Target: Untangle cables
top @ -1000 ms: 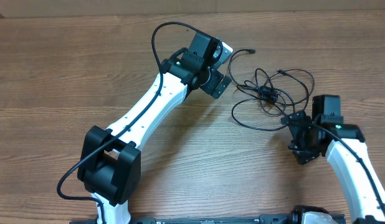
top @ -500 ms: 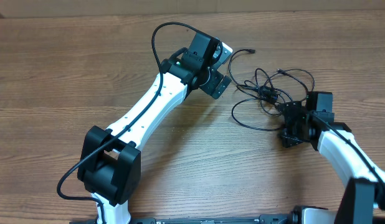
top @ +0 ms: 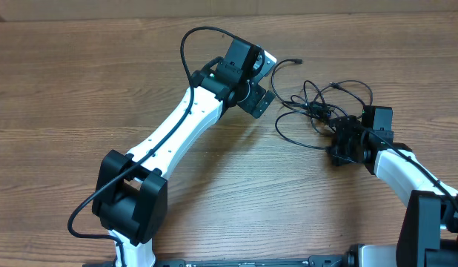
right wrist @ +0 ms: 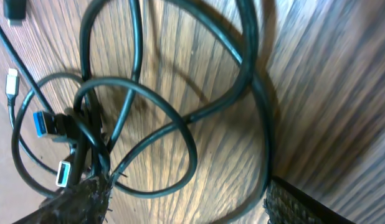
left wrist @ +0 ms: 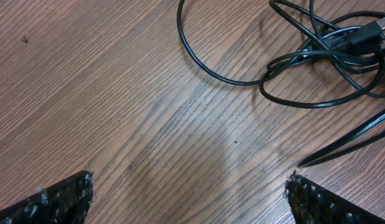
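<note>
Right gripper [top: 337, 142] sat low at the right-hand edge of the cables [top: 318, 111], on the right part of the wooden table [top: 103, 89]. In the right wrist view its two fingertips [right wrist: 77, 200] stood well apart at the bottom corners of the frame. Several black loops of the tangle [right wrist: 136, 124] lay on the wood between and ahead of them. No strand appeared pinched; the jaws straddled the cords without a grip.

Left gripper [top: 264, 80] hovered just left of the bundle, jaws spread wide and holding nothing. Its wrist view showed both fingertips [left wrist: 58, 200] far apart at the lower corners, bare wood between them. The knot of cords [left wrist: 317, 50] lay at the upper right of that view, clear of the fingers.

Cables formed one loose knot on the table between the two grippers, with loops fanning out on all sides. One free end [top: 299, 61] trailed to the upper left of the knot. A blue-tipped connector [right wrist: 46, 121] and a pale connector [right wrist: 65, 174] sat close together at the crossing of several strands. A black plug [left wrist: 365, 38] lay within the knot.
</note>
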`<control>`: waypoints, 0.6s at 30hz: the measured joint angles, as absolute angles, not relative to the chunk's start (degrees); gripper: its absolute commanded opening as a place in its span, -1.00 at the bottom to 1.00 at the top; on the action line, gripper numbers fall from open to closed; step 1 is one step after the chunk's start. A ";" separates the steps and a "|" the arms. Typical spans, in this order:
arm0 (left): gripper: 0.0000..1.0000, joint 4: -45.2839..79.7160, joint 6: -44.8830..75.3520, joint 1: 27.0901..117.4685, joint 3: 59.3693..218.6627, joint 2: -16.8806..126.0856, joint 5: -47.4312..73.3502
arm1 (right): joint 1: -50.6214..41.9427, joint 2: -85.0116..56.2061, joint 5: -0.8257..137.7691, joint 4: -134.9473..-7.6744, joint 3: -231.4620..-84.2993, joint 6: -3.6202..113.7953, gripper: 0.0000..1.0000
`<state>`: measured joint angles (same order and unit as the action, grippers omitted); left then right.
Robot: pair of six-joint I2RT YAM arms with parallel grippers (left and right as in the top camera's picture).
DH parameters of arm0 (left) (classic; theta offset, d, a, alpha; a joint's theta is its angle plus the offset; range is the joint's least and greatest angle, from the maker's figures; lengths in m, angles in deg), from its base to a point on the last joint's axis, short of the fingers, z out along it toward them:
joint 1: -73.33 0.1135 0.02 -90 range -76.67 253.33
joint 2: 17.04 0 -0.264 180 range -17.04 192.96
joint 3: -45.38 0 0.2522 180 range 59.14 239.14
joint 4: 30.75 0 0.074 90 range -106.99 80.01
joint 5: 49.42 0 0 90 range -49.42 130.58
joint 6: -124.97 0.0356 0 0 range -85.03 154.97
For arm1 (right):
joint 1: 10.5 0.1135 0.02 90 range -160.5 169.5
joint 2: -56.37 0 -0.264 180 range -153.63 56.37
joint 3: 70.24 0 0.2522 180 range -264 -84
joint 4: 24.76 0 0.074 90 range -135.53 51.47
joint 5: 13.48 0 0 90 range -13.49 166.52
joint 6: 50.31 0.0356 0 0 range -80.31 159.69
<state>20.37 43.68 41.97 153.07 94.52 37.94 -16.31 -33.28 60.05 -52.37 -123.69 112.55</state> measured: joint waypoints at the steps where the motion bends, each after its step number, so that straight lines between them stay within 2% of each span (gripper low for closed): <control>1: 0.99 20.37 43.68 41.97 153.07 94.52 37.94 | -16.28 -33.28 59.52 -52.35 -123.69 112.53 0.53; 18: 0.99 20.33 43.68 41.97 153.07 94.52 37.96 | -16.28 -33.28 58.21 -57.55 -131.23 109.47 0.55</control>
<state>20.33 43.68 41.97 153.07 94.52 37.96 -16.28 -33.28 58.21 -57.55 -131.23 109.47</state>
